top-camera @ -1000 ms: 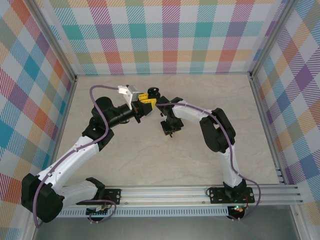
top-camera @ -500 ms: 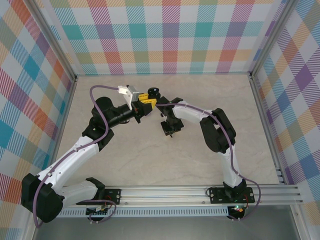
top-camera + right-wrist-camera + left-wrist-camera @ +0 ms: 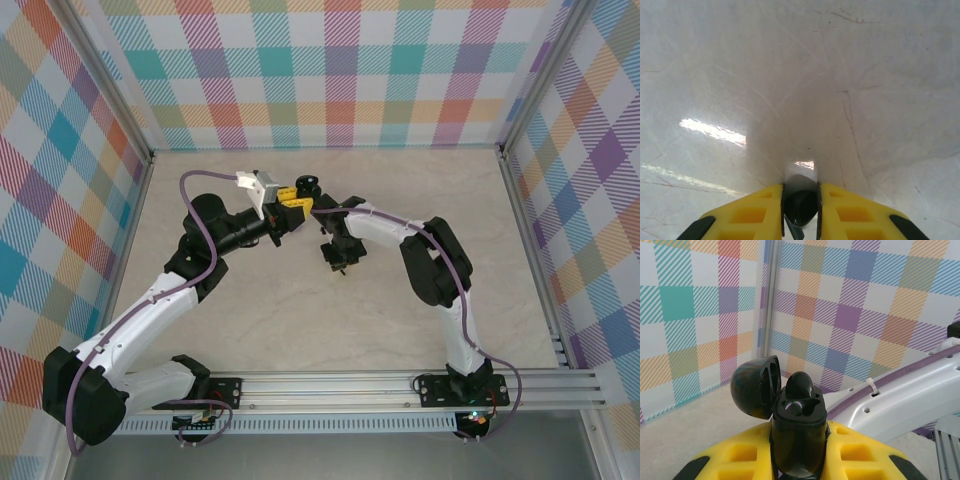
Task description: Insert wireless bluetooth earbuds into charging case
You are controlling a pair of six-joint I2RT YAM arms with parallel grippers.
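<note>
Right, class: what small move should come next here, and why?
Probably carry the right hand toward the left hand: the right pinches a small black earbud above the table, while the left hand holds the black case with its lid open, ready to receive it.

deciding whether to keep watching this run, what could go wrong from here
The right hand pinches a small black earbud at its very fingertips above the table: it could slip or twist. The left hand holds the black charging case, lid open; a misaligned push could tilt the case in that grip.
</note>
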